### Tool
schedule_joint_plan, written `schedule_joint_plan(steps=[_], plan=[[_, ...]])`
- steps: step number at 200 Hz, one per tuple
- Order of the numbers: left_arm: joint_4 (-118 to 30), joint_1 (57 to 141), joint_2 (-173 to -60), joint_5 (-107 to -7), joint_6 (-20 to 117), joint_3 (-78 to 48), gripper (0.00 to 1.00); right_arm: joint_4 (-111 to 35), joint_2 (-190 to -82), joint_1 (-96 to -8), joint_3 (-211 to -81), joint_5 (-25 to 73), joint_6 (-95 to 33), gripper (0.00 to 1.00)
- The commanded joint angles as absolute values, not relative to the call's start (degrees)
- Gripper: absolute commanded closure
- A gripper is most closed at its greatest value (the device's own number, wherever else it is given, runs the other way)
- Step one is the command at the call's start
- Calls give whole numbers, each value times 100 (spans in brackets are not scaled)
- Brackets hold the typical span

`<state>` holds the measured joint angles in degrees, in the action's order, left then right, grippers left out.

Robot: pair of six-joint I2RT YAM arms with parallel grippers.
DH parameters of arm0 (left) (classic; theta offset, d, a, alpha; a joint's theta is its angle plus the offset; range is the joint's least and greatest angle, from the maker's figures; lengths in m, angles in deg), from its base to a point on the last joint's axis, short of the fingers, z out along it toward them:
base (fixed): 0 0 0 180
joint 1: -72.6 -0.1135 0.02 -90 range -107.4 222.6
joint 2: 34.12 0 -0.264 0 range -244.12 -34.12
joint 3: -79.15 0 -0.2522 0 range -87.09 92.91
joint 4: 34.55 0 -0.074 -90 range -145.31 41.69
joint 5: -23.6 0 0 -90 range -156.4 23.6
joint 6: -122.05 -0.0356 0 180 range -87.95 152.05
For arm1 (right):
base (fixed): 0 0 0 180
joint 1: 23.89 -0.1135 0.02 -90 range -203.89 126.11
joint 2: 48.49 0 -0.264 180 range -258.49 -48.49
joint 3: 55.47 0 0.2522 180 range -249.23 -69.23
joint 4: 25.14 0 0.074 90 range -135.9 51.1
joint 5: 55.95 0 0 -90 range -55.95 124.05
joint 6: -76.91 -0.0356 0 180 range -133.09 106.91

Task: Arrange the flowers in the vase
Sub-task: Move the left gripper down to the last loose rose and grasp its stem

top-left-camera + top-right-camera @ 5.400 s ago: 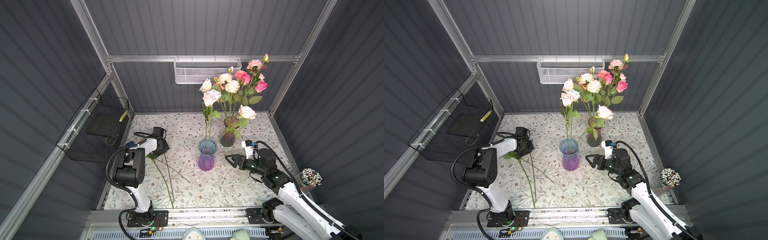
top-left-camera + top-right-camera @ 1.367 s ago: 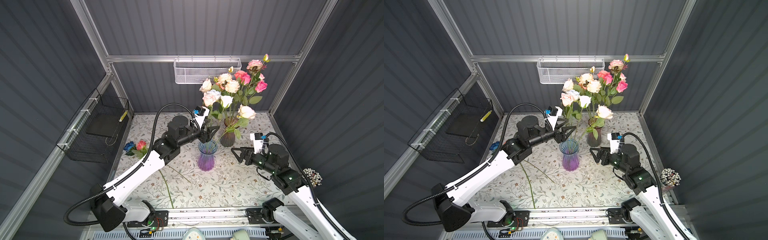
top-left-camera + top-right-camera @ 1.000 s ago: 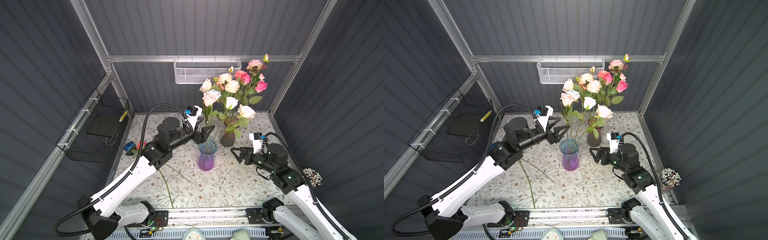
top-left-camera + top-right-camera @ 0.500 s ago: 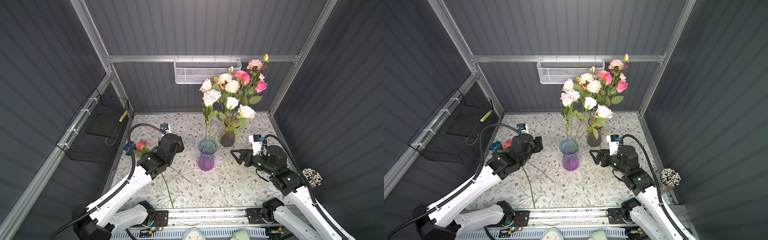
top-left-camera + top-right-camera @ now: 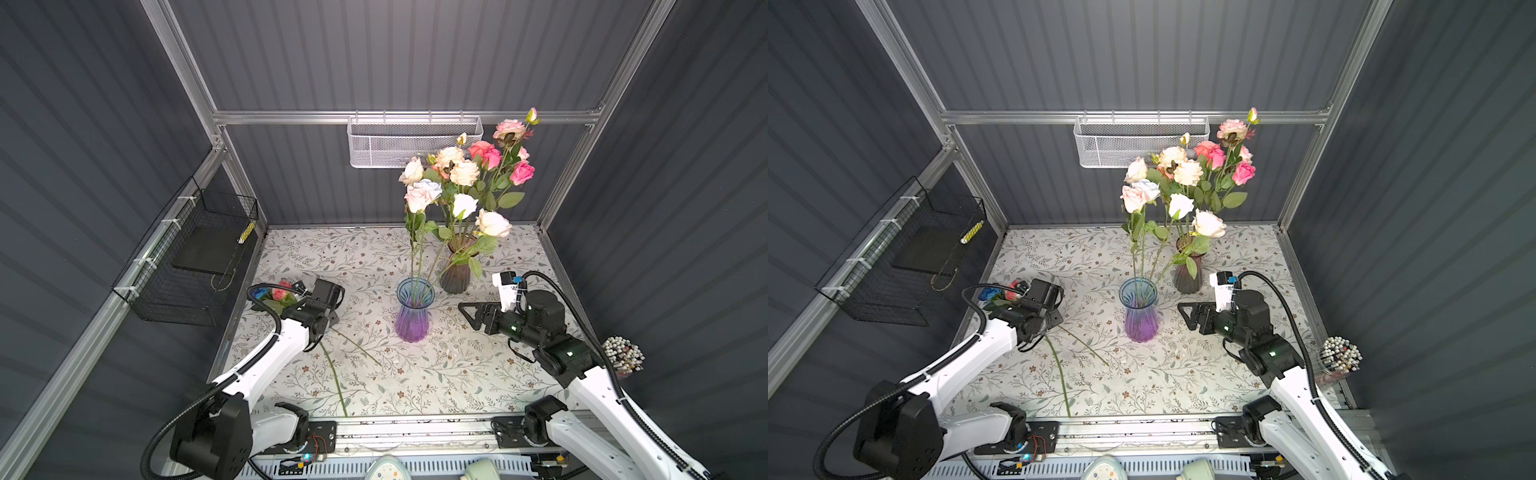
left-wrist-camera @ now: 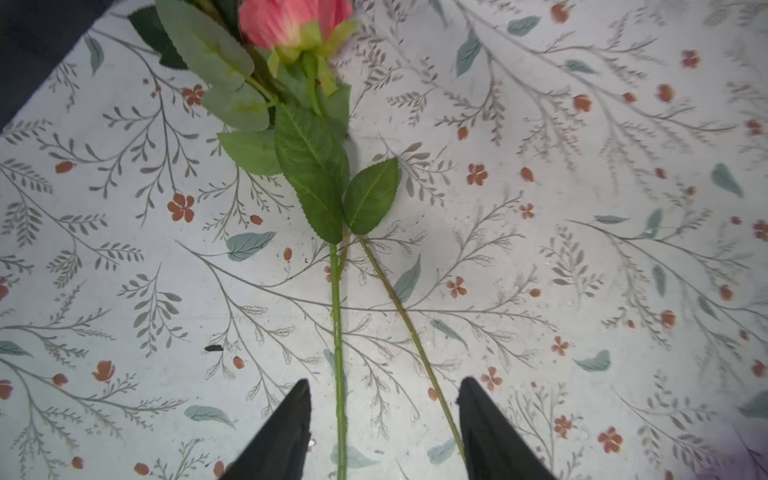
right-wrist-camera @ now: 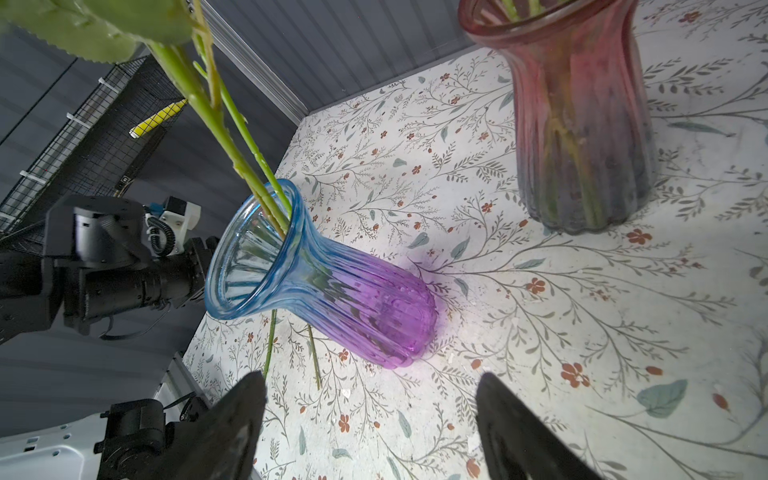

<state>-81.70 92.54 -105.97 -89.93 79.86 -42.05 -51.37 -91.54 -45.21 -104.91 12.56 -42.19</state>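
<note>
Three roses [image 5: 417, 198] stand in the blue-purple vase [image 5: 412, 316]; two loose roses [image 6: 291, 20] lie on the mat [image 5: 415, 374], left gripper [image 6: 384, 384] part-open astride their stems, empty.

Eyes on the left arm [image 5: 266, 365]: glossy white shells on the long links, chunky black housings at every joint. A black cable [image 5: 255, 293] curls round by its wrist, and there's a big black motor block [image 5: 212, 440] down at the near rail. Left gripper [image 6: 385, 382]: two matte black fingers, tapering to blunt points. Over to the right arm [image 5: 598, 390]: same white-and-black scheme, and a small green light [image 5: 570, 353] glowing on a black joint. A smooth black cable arches past the wrist. There's a white camera mount [image 5: 508, 286] with a blue plug on top. Right gripper [image 5: 468, 316]: black again, its fingers hollow triangular frames.
</note>
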Motion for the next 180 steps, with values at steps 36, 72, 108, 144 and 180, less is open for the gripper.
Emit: schedule_joint_plan(steps=[36,72,108,144,180], plan=[[-7499,8425,-11249,-8024,7622,-4473,62,-4854,-9210,-4527,-10352,1147,-4323,19],[-7081,8000,-11652,-7634,7364,-4519,71,-4813,-9279,-4530,-10332,1102,-4300,19],[-7107,7884,-11767,-7612,7235,-4558,78,-4839,-9261,-4532,-10324,1129,-4260,19],[-7126,7859,-11766,-7630,7139,-4587,80,-4864,-9178,-4525,-10324,1129,-4253,19],[-7029,7860,-11730,-7613,7012,-4665,76,-4972,-9068,-4529,-10376,1152,-4238,19]])
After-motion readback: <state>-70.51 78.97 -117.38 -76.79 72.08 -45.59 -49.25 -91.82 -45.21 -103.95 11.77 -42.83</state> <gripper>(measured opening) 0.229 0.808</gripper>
